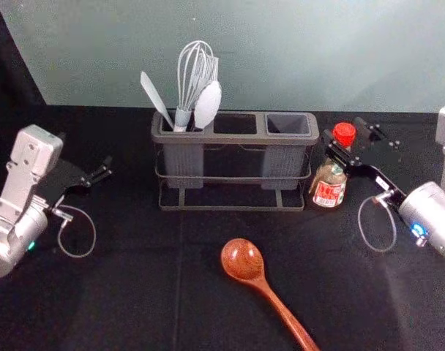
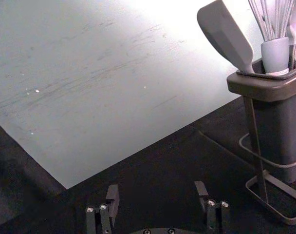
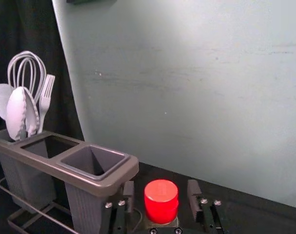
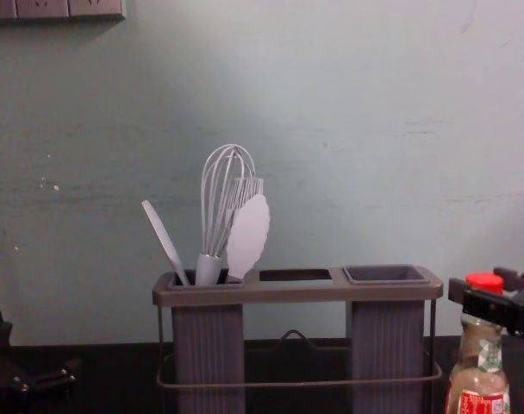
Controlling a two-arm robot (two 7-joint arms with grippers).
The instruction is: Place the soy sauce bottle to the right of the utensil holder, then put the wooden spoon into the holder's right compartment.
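In the head view, my right gripper [image 1: 344,130] is around the top of the soy sauce bottle [image 1: 329,191], which stands upright just right of the utensil holder [image 1: 232,139]. The right wrist view has the red cap [image 3: 161,201] between the spread fingers of my right gripper [image 3: 160,192], with a gap on each side. The holder's right compartment [image 1: 288,124] is empty. On the cloth in front of the holder lies the wooden spoon [image 1: 243,260], its handle towards the near edge. My left gripper [image 1: 85,151] idles at the left, open in its wrist view [image 2: 157,190].
A whisk [image 1: 195,77], a white spoon-shaped utensil [image 1: 208,104] and other pale utensils stand in the holder's left compartment. A pale wall [image 1: 296,51] rises behind the black-covered table [image 1: 135,292]. The bottle is close beside the holder's right end.
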